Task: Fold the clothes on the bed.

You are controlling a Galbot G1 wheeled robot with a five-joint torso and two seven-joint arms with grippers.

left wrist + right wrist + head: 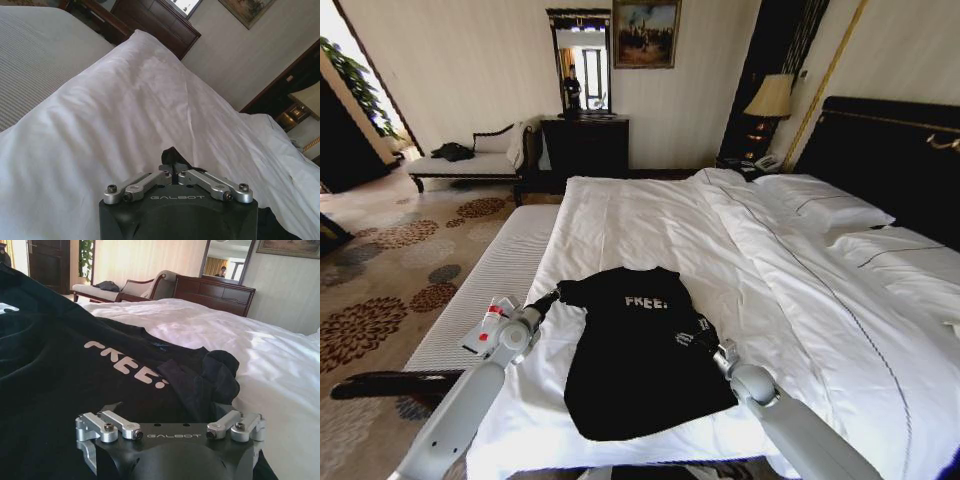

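Currently black soft-cloth "FREE" T-shirt (640, 350) lies mostly unfolded on white-duvet bed (650, 220); left hand (552, 297) clamped on sleeve at 9 o'clock, right hand (705, 338) apart at 3 o'clock.

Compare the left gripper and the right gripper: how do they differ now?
The left gripper is at the T-shirt's left sleeve, its fingers closed on black cloth; the right gripper is on the right side, fingers spread open over the bunched sleeve. The right is low over the bed, the left raised higher.
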